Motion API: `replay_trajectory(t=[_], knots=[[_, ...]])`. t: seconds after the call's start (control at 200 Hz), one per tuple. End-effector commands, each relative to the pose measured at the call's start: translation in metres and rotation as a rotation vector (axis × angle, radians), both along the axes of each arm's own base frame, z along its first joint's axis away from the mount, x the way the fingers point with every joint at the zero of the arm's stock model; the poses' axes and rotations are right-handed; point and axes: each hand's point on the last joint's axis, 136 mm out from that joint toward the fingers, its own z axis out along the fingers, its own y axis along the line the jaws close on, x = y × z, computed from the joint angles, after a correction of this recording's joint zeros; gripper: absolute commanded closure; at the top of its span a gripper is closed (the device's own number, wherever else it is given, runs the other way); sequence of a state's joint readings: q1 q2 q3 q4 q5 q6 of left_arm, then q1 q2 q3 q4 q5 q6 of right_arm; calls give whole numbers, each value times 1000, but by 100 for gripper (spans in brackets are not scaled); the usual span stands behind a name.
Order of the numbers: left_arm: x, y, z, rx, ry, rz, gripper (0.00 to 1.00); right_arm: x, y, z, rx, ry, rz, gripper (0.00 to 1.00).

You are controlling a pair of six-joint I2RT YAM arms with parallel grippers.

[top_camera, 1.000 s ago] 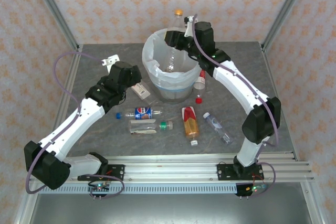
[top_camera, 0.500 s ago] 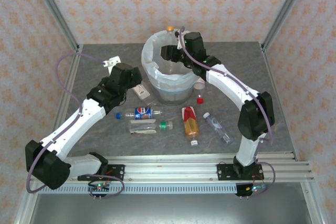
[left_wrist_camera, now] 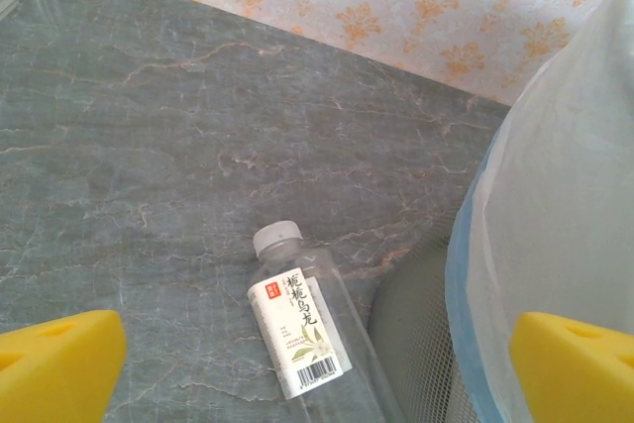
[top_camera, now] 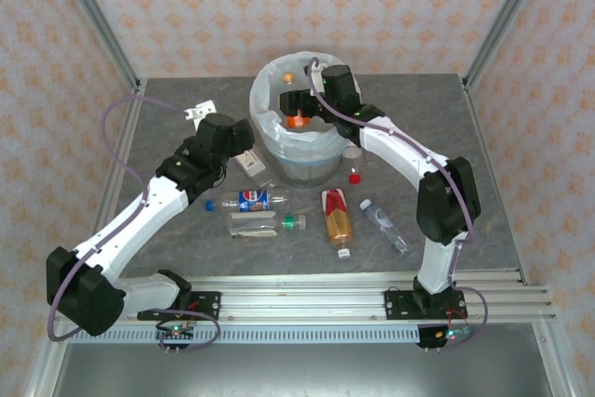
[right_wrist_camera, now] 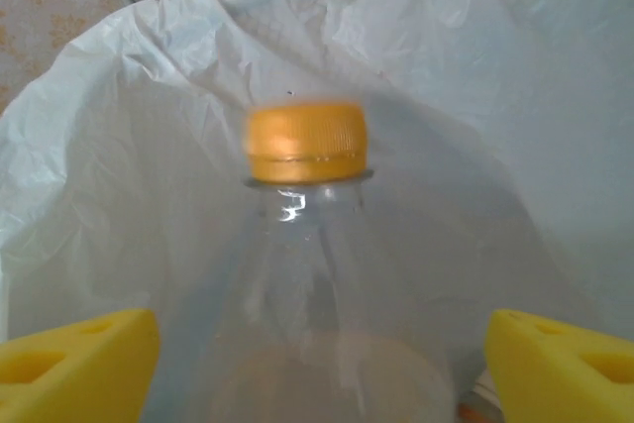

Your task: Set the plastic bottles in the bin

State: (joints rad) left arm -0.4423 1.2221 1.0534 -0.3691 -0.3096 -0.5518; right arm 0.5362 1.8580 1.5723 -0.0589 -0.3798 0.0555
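The grey marbled surface (top_camera: 437, 104) carries a round grey translucent bin (top_camera: 302, 163). Before it lie a blue-labelled clear bottle (top_camera: 251, 200), a green-capped clear bottle (top_camera: 265, 224), an amber-filled bottle (top_camera: 337, 218) and a small clear bottle (top_camera: 384, 227).

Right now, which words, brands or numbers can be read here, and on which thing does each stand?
Only one text is sharp enough to quote.
White-label bottle, left wrist view: dark Chinese characters in a column, a small red mark, a barcode; the large characters read 栀栀乌龙.
Blue-label bottle, top view: a round red, white and blue mark; letters too small.
Red-label amber bottle: print too small.
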Motion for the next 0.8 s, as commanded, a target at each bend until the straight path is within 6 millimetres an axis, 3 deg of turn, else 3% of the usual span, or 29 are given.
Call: replay_trajectory(t=[0.0,0.33,0.475,0.52,0.796], knots=[[4,-1,-1,-20,-9,-6,0,6,-1,-7,-51,-25,-12,10],[4,5,-14,-52,54,22,0,0,-4,17,-38,-62,-6,8],[4,9,-21,-64,73,48,0,-8,-9,31,-29,-79,-7,5],[3,10,-23,-65,80,54,0,-11,-12,34,-31,-83,-8,0],[-10,11,-40,-24,172,25,0,-33,-26,61,-32,-136,-6,1]])
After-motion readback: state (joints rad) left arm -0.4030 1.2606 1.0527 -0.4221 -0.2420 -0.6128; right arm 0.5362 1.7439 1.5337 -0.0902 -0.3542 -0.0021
